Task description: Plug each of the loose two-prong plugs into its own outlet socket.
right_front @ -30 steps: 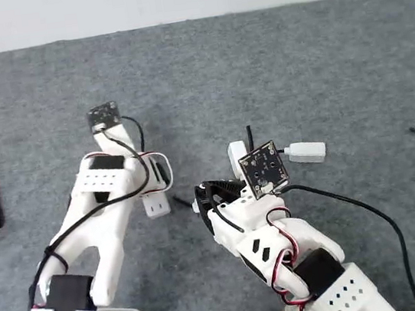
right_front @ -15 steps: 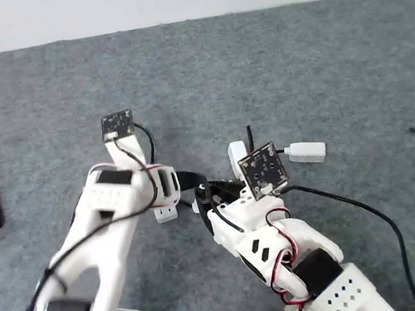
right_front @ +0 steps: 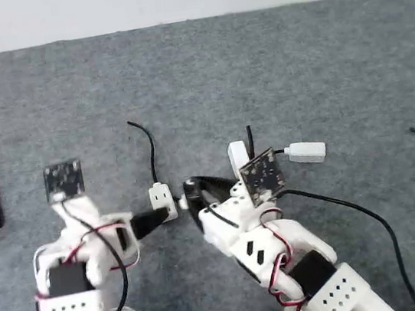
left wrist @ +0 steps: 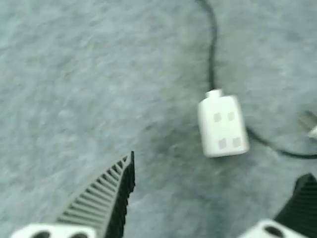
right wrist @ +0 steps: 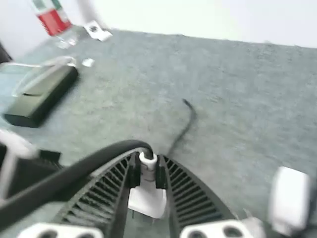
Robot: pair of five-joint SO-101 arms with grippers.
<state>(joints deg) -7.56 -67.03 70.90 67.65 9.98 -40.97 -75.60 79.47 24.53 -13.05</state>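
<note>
White two-prong plug (right wrist: 147, 201) on its black cord is not yet seated, I judge. Over the grey felt table (right_front: 318, 62), the right gripper (right wrist: 147, 171) clamps it just beside the white corded outlet socket (left wrist: 223, 124). The left gripper (left wrist: 217, 171) gapes wide near that socket. Another white connector (right_front: 306, 152) lies loose.

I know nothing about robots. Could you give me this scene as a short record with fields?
Surface: grey carpet
Left gripper: open, close to the white socket
Right gripper: shut on the white plug
Socket lead: black cord, lying on the carpet
Plug in socket: not yet
</note>
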